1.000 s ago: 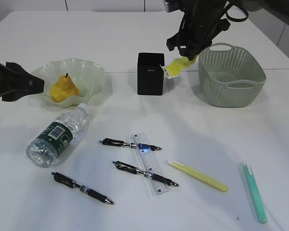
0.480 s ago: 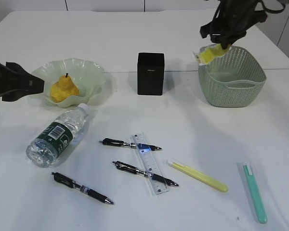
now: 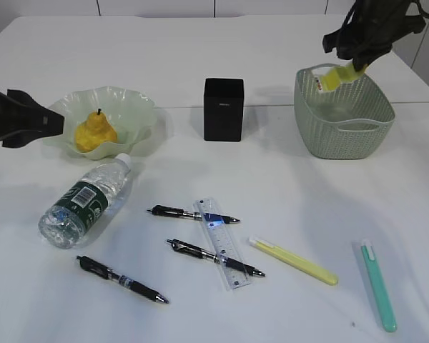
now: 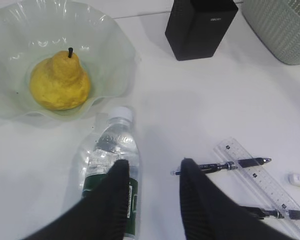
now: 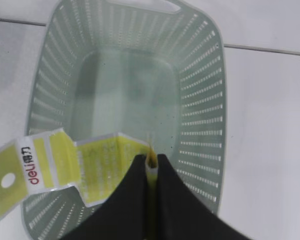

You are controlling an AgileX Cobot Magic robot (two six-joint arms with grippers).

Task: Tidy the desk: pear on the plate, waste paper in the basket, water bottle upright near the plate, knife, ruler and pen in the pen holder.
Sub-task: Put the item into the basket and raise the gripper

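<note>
My right gripper (image 3: 349, 66) is shut on the yellow waste paper (image 3: 330, 78) and holds it over the green basket (image 3: 343, 136); the right wrist view shows the paper (image 5: 65, 165) hanging above the basket's floor (image 5: 125, 90). The yellow pear (image 3: 95, 132) lies on the pale green plate (image 3: 136, 107). The water bottle (image 3: 86, 200) lies on its side below the plate. My left gripper (image 4: 152, 167) is open and empty, above the bottle (image 4: 110, 155). The clear ruler (image 3: 223, 243), several black pens (image 3: 193, 213) and the black pen holder (image 3: 223, 108) are in the middle.
A yellow utility knife (image 3: 293, 261) and a teal one (image 3: 378, 284) lie at the front right. Another black pen (image 3: 121, 279) lies at the front left. The left arm (image 3: 14, 118) hovers at the left edge by the plate.
My right gripper has carried the yellow paper rightward from beside the pen holder to over the basket. The left arm has hardly moved.
</note>
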